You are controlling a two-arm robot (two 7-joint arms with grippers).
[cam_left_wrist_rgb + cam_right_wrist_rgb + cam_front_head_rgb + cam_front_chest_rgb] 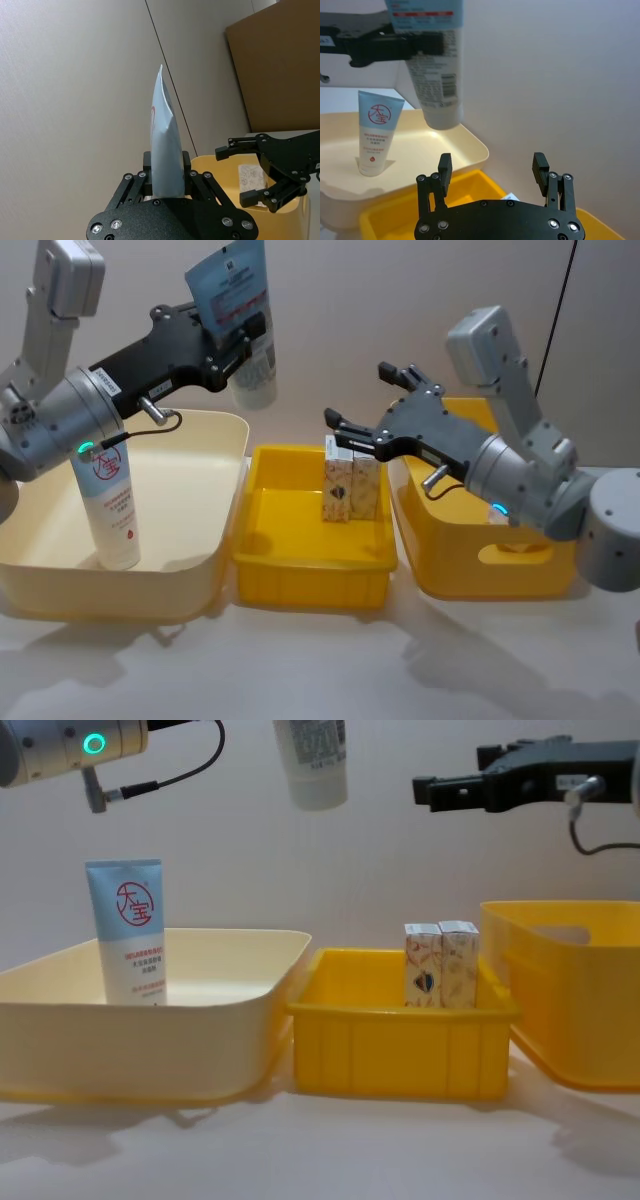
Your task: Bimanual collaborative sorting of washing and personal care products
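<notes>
Gripping the light-blue squeeze tube by its middle, the left gripper (pixel 238 340) is holding it in the air above the back right corner of the cream tub (pixel 100 595). Its jaws are pressing in on both flat faces of the tube, as the left wrist view is showing edge-on. The tube is hanging with its crimped end up and its white end down, and the red-and-white label is facing forward. It is touching nothing but the jaws.

The other light-blue tube with the red circle logo (pixel 112 505) is standing upright inside the cream tub, about midway between its left and right walls.

Two small cream cartons (pixel 350 488) are standing side by side, touching, against the back right wall of the middle yellow tray (pixel 310 585). This tray is sitting between the cream tub and the right yellow tub (pixel 500 560), and all three are resting on the desk (pixel 300 670).

The right gripper (pixel 358 400) is hovering above the cartons, reaching in from over the right yellow tub. Its jaws are standing wide apart and are holding nothing. The chest view is showing it well above the cartons, level with the lower end of the held tube and apart from it.
</notes>
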